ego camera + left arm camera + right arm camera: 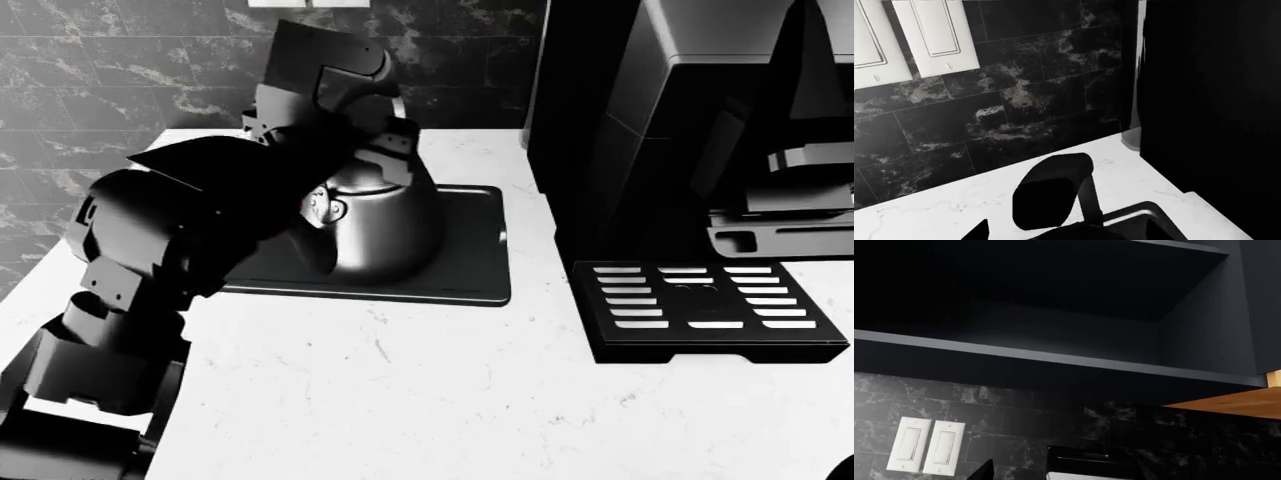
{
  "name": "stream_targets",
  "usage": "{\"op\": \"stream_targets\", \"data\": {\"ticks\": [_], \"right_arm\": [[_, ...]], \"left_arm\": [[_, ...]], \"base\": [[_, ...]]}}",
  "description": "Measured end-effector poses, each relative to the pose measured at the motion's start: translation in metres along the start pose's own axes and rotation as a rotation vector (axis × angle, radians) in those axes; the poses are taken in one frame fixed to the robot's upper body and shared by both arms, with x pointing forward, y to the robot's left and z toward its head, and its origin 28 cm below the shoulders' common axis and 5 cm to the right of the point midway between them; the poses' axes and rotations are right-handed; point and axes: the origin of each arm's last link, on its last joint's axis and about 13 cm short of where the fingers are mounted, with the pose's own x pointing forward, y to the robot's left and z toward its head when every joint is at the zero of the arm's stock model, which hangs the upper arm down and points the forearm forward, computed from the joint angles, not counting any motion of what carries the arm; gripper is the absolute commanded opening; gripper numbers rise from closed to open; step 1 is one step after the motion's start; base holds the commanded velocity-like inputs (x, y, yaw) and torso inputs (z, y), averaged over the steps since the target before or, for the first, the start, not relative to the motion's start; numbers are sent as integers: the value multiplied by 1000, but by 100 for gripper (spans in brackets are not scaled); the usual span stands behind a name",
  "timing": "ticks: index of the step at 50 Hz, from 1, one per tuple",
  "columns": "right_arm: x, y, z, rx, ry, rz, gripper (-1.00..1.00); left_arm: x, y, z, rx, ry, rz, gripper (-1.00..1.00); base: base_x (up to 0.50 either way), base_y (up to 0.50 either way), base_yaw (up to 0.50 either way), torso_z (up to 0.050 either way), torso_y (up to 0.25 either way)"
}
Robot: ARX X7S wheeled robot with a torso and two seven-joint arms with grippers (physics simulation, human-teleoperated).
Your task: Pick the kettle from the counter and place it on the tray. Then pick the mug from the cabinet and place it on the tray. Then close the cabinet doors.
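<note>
Kettle (380, 215) sits on the tray (461, 282); your left gripper's state I cannot tell; mug and doors remain.

The head view looks steeply down on the counter (400, 390) from close above. The left wrist view sits low and near, facing the dark tiled backsplash (1021, 100). The right wrist view tilts up into the open cabinet (1054, 330). Both wrist views share the white wall switches (934, 35)
</note>
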Motion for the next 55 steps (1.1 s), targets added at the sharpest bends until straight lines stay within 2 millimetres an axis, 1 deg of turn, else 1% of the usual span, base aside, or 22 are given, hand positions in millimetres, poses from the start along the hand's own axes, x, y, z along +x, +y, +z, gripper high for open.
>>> {"op": "stream_targets", "data": {"ticks": [4,17,24,30,36,39,43,49,55], "right_arm": [[0,0,0,0,0,1,100],[0,1,2,2,-5,8,100],[0,2,4,2,-10,12,100],[0,2,6,2,-13,14,100],[-2,3,7,2,-19,17,100],[-4,3,9,1,-24,19,100],[-6,3,11,-1,-31,22,100],[-7,3,13,-4,-39,27,100],[-8,3,15,-5,-45,32,100]], "left_arm": [[-5,1,8,-3,-7,-23,100],[-28,9,49,17,-100,-32,100],[-43,8,70,30,-167,-42,100],[-63,4,90,21,-290,-13,100],[-92,-3,104,5,-456,35,100],[-110,-6,106,-12,-533,61,100],[-133,-8,103,-34,-626,95,100],[-166,-12,91,-67,-741,140,100],[-193,-13,77,-109,-842,180,100]], "base": [[0,0,0,0,0],[0,0,0,0,0],[0,0,0,0,0],[0,0,0,0,0],[0,0,0,0,0],[0,0,0,0,0],[0,0,0,0,0],[0,0,0,0,0],[0,0,0,0,0]]}}
